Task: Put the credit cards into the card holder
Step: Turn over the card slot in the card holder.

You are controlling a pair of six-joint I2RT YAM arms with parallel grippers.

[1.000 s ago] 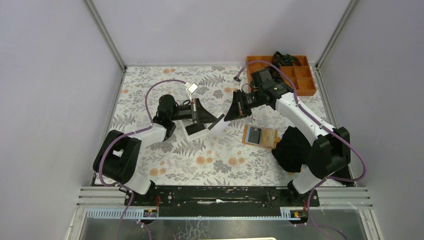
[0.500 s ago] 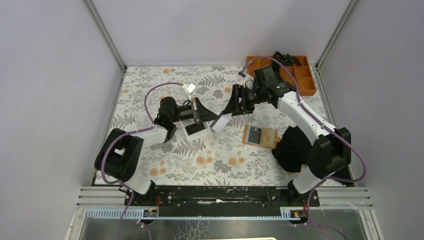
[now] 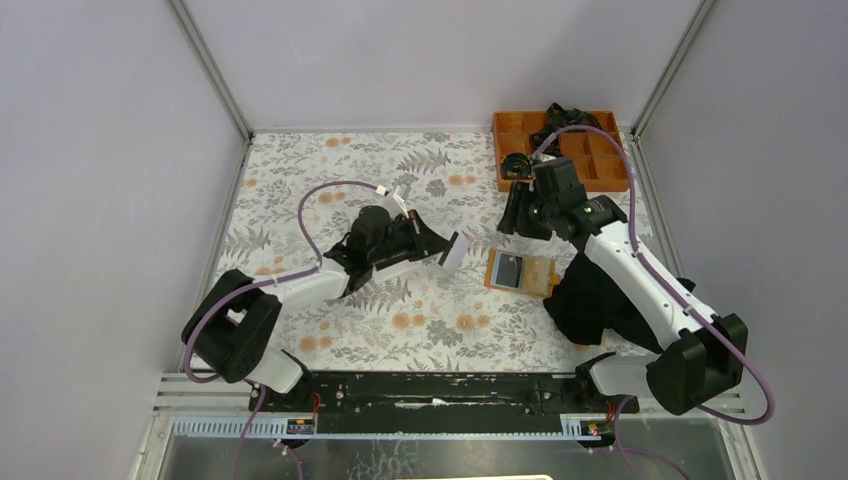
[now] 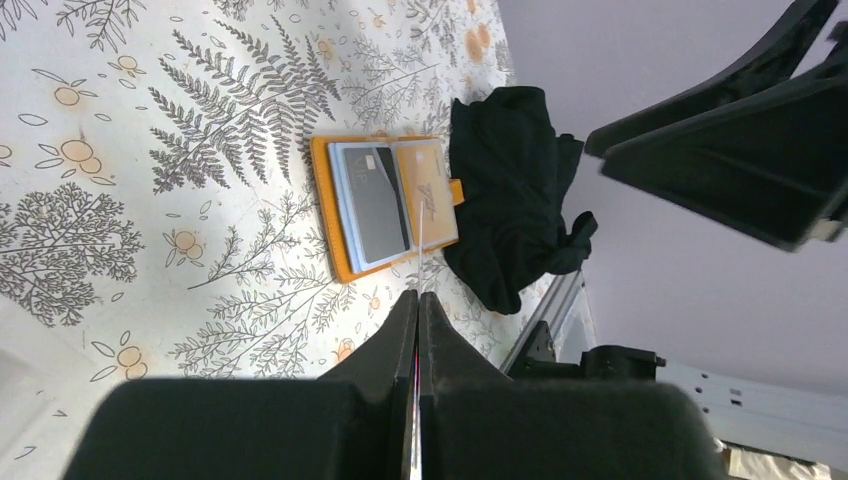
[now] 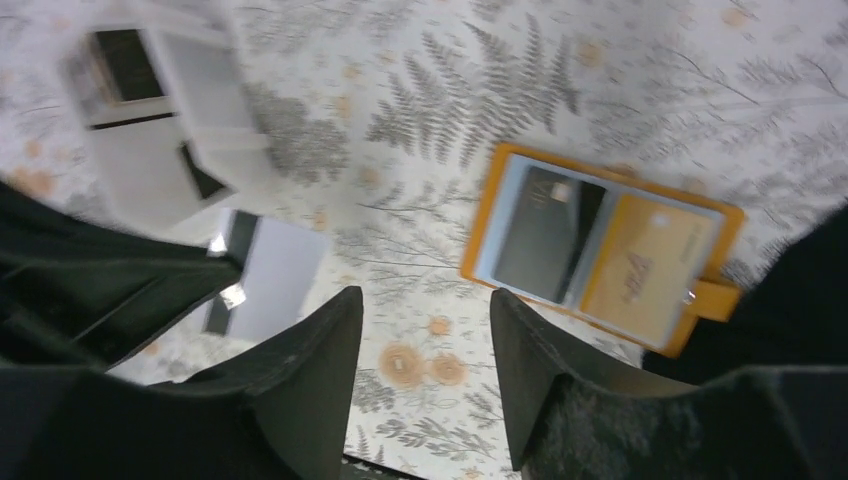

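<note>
Pinching a thin pale grey-blue plastic card [image 3: 454,250] edge-on, the left gripper [image 4: 417,303] is clamped fully closed on it. Just ahead of its fingertips lies the small orange-tan folding card holder [image 4: 437,190], open flat with a dark card [image 4: 372,200] already seated. Beyond that, the right gripper [image 5: 420,370] hangs spread and empty. Best bet: tilt the card shallow, lead one corner into the pocket mouth, slide slowly.

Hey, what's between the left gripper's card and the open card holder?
Nothing but the bare floral table lies between the card, pinched in the left gripper, and the card holder. The top view shows this most plainly.
</note>
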